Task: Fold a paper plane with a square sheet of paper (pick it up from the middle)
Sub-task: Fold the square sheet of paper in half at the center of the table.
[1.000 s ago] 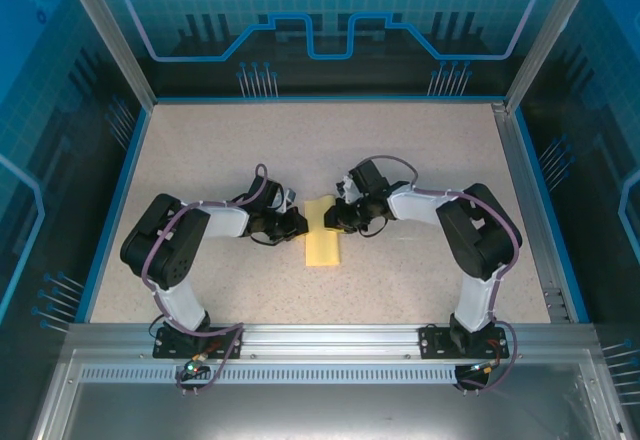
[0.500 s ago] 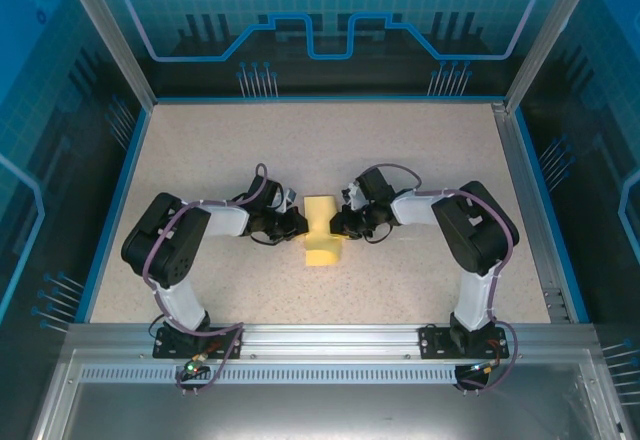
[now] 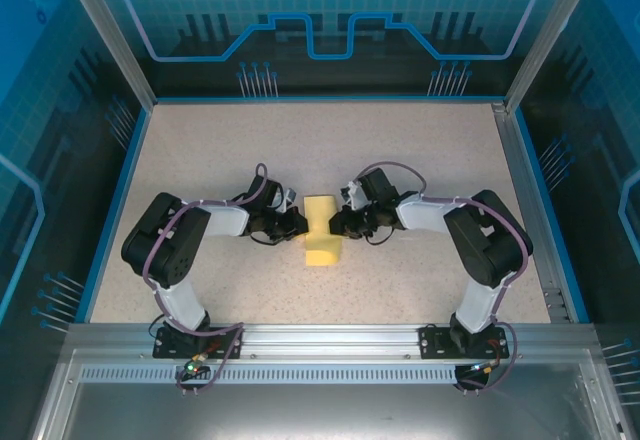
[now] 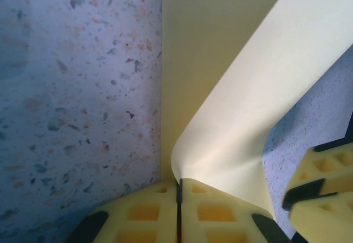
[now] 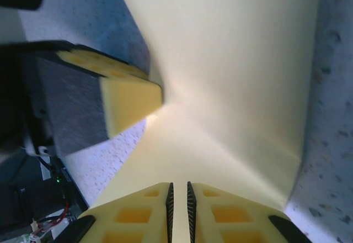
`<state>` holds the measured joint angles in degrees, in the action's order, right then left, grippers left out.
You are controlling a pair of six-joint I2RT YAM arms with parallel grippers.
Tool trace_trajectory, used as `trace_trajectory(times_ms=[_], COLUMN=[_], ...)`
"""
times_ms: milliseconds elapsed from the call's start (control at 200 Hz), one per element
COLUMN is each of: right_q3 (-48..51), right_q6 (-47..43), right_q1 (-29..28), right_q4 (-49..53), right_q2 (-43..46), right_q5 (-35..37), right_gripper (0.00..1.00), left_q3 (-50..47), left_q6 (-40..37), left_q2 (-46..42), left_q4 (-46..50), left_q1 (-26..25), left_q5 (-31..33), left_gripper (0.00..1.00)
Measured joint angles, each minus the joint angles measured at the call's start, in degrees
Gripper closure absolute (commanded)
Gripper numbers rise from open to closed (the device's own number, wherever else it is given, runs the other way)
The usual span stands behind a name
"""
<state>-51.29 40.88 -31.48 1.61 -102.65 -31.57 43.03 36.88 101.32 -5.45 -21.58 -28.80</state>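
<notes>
Seen from above, your two arms bent inward from the bottom of the frame and met at the centre of the speckled table point(image 3: 420, 160). Between them sat the paper point(image 3: 321, 245), a pale-yellow sheet folded into a narrow strip that ran up and down the frame. Its lower end lay on the table.

Your left pincer point(image 3: 300, 225) reached the strip from the left of the frame and your right pincer point(image 3: 334, 223) from the right, each touching a long side at about the same height.

In the left wrist view, at the bottom centre, your left pincer point(image 4: 179, 190) was closed, its yellow fingers pressed together on an edge of the paper. The sheet curled up from that grip toward the upper right, and both fingers of the other pincer point(image 4: 325, 168) showed at the lower right.

In the right wrist view, at the bottom centre, your right pincer point(image 5: 178, 196) was slightly open with the paper showing behind the gap, so it was not gripping the sheet. A finger of the left pincer point(image 5: 129, 102) pressed against the paper at the middle left.
</notes>
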Motion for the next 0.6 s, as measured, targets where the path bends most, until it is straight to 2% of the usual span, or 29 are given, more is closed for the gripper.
trace_trajectory(times_ms=[375, 600], right_q3=[2.49, 2.84], right_q6=[-0.46, -0.46], right_q1=[-0.02, -0.15], right_q4=[0.28, 0.92], right_q2=[-1.81, 1.25], right_q5=[0.11, -0.11], right_gripper=[0.82, 0.81], left_q3=[0.00, 0.00], left_q6=[0.00, 0.00], left_q2=[0.02, 0.02], left_q4=[-0.02, -0.02], left_q1=[0.00, 0.00], left_q5=[-0.02, -0.02], left_gripper=[0.92, 0.92])
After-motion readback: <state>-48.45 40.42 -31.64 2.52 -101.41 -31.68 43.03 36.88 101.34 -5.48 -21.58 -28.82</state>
